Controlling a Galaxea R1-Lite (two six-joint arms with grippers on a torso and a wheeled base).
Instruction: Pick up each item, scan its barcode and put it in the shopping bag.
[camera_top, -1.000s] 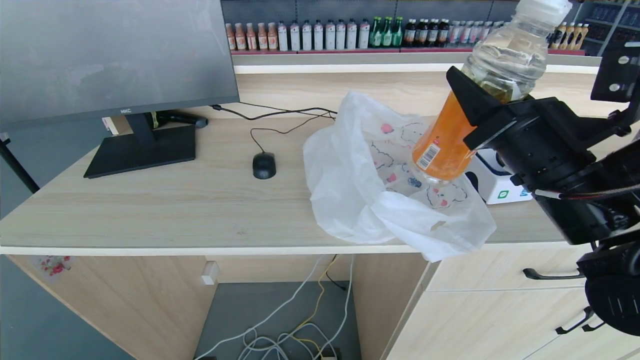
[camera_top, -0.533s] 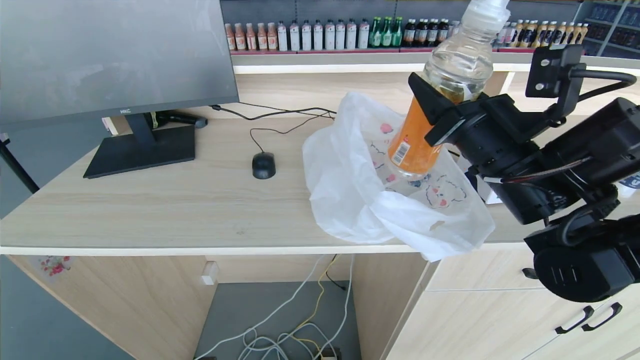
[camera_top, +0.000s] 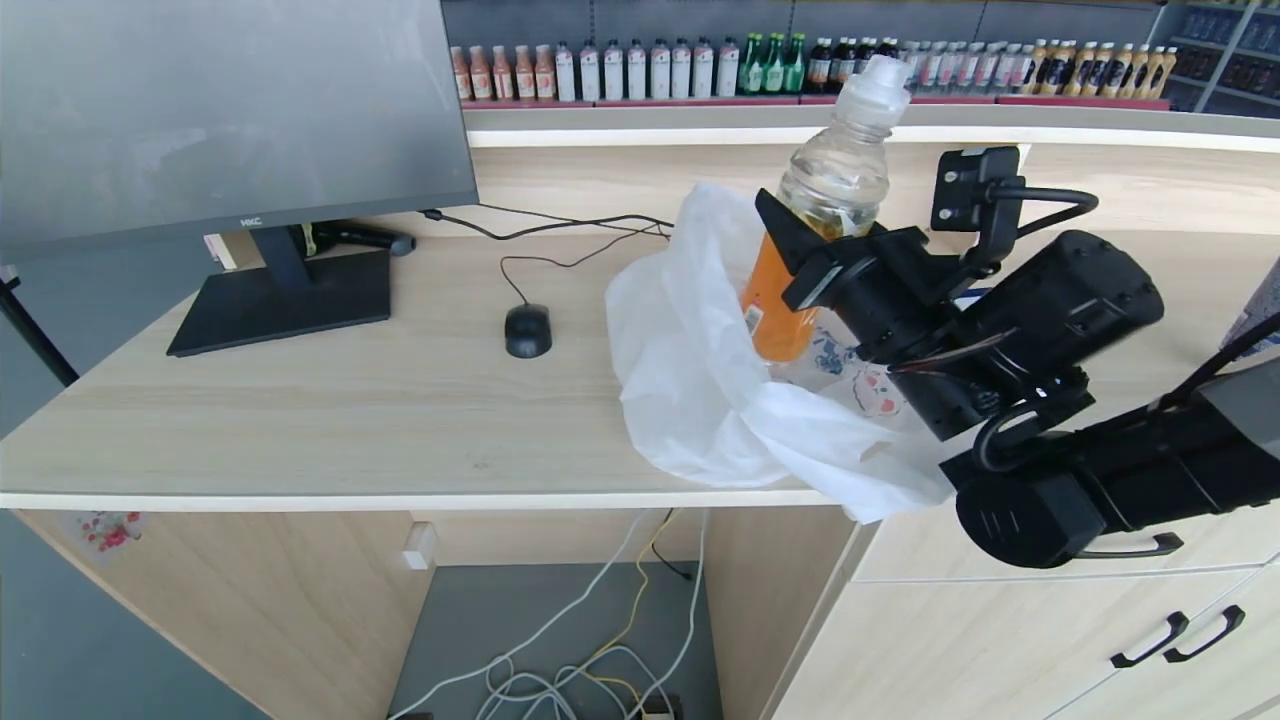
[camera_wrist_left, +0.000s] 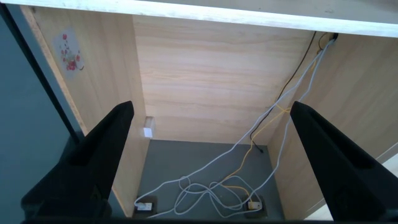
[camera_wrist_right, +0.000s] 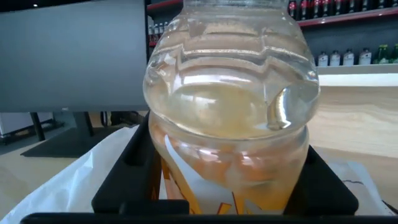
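My right gripper (camera_top: 800, 265) is shut on a clear plastic bottle (camera_top: 815, 225) with an orange label and a white cap, held upright with a slight tilt. The bottle's base is inside the mouth of the white printed shopping bag (camera_top: 740, 390), which lies open on the wooden counter (camera_top: 400, 390). In the right wrist view the bottle (camera_wrist_right: 233, 118) stands between the black fingers (camera_wrist_right: 134, 171) with the bag (camera_wrist_right: 81, 180) below it. My left gripper (camera_wrist_left: 211, 155) is held open in front of the counter, facing the cables on the floor.
A monitor (camera_top: 230, 110) on a black stand occupies the counter's far left, with a black mouse (camera_top: 528, 330) and its cable in the middle. Shelves of bottles (camera_top: 800, 65) line the back wall. Drawers (camera_top: 1050, 640) sit below the counter on the right.
My right arm has carried the bottle left and down, from above the bag's right side into the bag's mouth. The bag and the left gripper have stayed put.
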